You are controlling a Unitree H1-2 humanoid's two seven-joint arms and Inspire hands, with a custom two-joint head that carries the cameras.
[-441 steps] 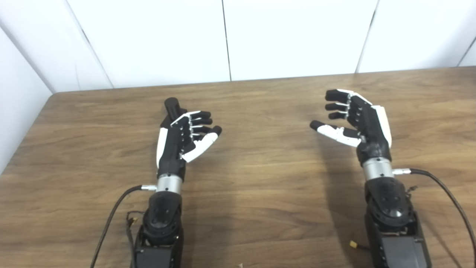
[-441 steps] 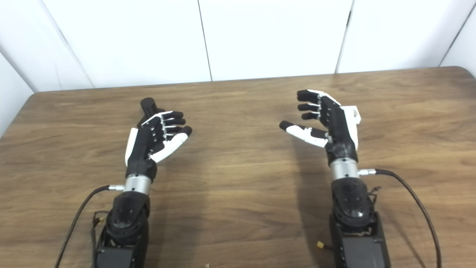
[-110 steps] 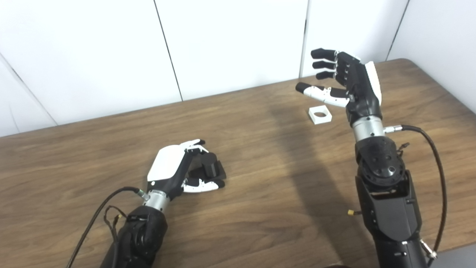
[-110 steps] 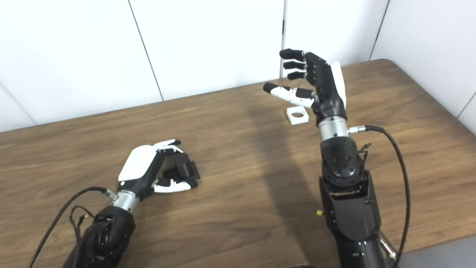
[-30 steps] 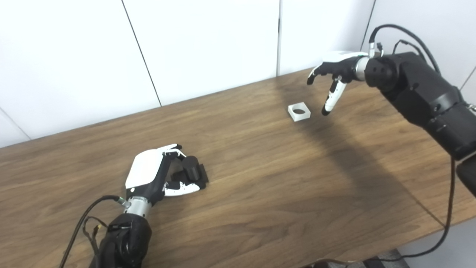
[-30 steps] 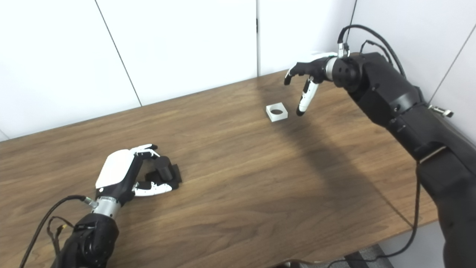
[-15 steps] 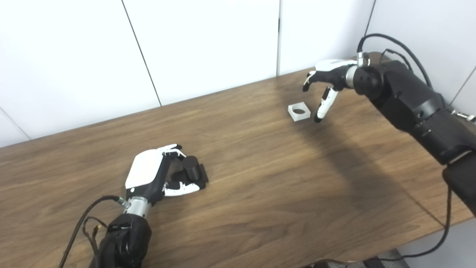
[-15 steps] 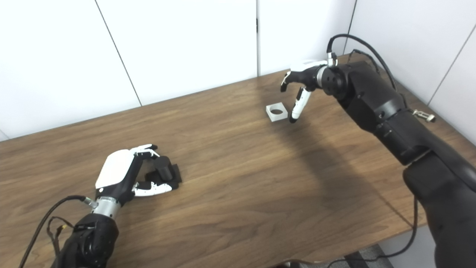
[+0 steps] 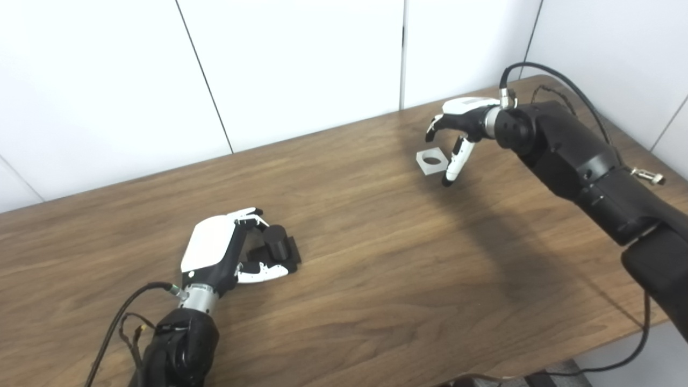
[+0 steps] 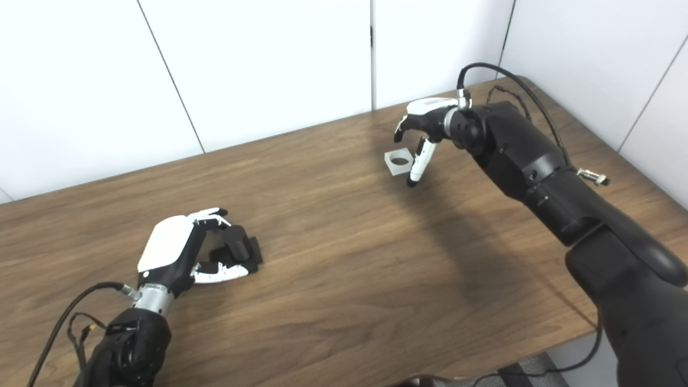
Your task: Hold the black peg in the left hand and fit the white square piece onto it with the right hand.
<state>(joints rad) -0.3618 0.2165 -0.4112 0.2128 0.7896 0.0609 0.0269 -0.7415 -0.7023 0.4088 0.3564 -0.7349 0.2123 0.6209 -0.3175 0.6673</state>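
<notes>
White square piece [image 9: 431,161], round hole thru middle, lies flat on far right of surface [image 9: 376,258]. Right robot hand [image 9: 457,126] spread wide over it, holding nothing. Left robot hand [image 9: 226,255] cupped round upright black peg [image 9: 275,242], near left.

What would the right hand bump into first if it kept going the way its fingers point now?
Most likely the white square piece. The right hand hangs open over it, fingers curled down around it, thumb by its near edge. Below that lies the table. Whether the hand touches the piece cannot be told.
</notes>
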